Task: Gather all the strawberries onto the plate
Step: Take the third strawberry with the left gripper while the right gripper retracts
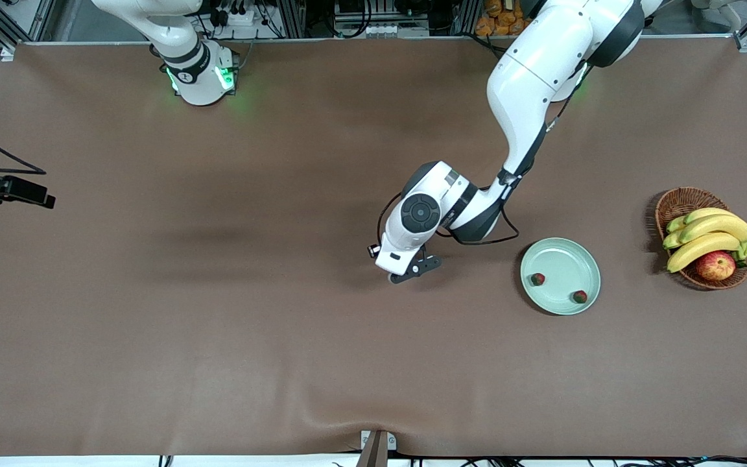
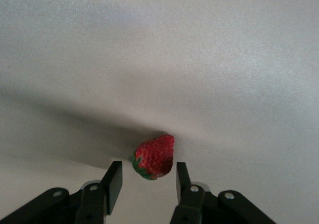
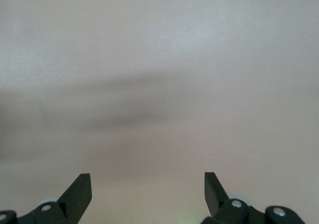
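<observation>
The pale green plate (image 1: 561, 254) lies toward the left arm's end of the table with two strawberries in it, one (image 1: 537, 279) and another (image 1: 580, 296). The third strawberry (image 2: 155, 157) lies on the brown table between my left gripper's open fingers; in the front view it is hidden under that gripper. My left gripper (image 1: 410, 272) (image 2: 148, 174) is low over the table's middle, beside the plate, with its jaws on either side of the berry and not touching it. My right gripper (image 3: 148, 184) is open and empty over bare table and waits.
A wicker basket (image 1: 683, 198) with bananas (image 1: 711, 233) and a red-yellow apple (image 1: 715, 265) stands beside the plate, at the left arm's end. My right gripper (image 1: 7, 188) with its cable is held high at the table's edge at the right arm's end.
</observation>
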Robot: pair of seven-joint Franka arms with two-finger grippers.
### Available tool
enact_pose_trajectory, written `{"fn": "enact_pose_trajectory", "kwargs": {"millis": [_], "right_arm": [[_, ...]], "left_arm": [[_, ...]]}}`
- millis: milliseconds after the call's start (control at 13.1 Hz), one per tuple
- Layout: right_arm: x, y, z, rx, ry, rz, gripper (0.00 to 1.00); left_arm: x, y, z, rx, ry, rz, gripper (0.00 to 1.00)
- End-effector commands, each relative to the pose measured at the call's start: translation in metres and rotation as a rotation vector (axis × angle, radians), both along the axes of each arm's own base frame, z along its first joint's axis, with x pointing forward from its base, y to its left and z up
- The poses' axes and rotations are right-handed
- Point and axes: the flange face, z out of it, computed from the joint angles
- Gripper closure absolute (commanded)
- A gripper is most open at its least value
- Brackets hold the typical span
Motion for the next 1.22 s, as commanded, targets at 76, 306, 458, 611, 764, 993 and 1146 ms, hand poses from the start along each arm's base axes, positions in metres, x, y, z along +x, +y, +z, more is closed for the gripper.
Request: {"fn": "enact_pose_trajectory", "kwargs": {"millis": [76,306,458,611,764,993,1146], "right_arm": [[-0.008,-0.001,0.002,-0.01,0.001,0.026,0.0],[-0.009,0.006,0.003,-0.003,-0.002,0.032,0.0],[-0.009,0.006,0.002,-0.001,0.001,0.03,0.0],[-0.009,0.009,0.003,-0.003,0.006,0.035,0.0],[-0.01,0.008,0.005,-0.005,0.003,0.032,0.0],[-0.016,0.014,0.027,-0.02,-0.032,0.042,0.0],[-0.022,0.017,0.029,-0.017,-0.006,0.046,0.0]], "left_arm": [[0.005,-0.003,0.0,0.0,-0.032,-0.02,0.5],[0.01,0.0,-0.004,-0.009,-0.044,-0.01,0.5],[0.01,-0.001,-0.008,-0.015,-0.05,-0.008,0.5],[0.01,-0.001,-0.008,-0.021,-0.057,-0.006,0.51],[0.011,0.0,-0.009,-0.019,-0.057,-0.005,0.58],[0.011,0.0,-0.009,-0.019,-0.058,-0.006,0.98],[0.025,0.012,0.009,-0.03,-0.081,-0.008,1.0]]}}
